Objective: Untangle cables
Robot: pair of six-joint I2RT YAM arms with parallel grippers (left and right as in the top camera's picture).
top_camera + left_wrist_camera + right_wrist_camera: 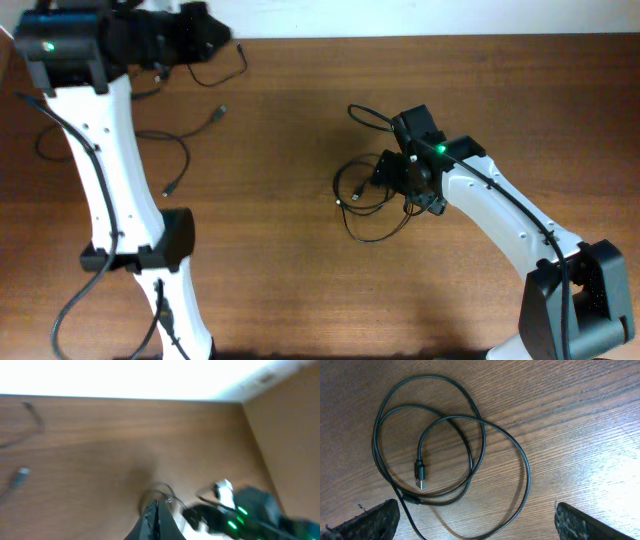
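A brown wood-grain worktop [300,100] carries three thin black cords, all lying apart from one another. One thin black cord wound into a few loose overlapping loops [450,455] lies right of centre, and its small plug end [420,475] rests inside the loops. The right end effector [477,522] hangs directly over this coil, its two dark fingers spread wide to either side and touching nothing. From overhead, the same coil [360,200] shows partly under the right arm's black wrist.

A second thin black cord [186,150] lies stretched out on the left side of the worktop beside the white left arm, with a small plug at each end. A third thin black cord [244,58] curves in a short loop near the far edge, just beside the left end effector [205,30]. In the blurred left wrist view, the fingers [150,520] are pressed together, and whether they pinch that cord cannot be told
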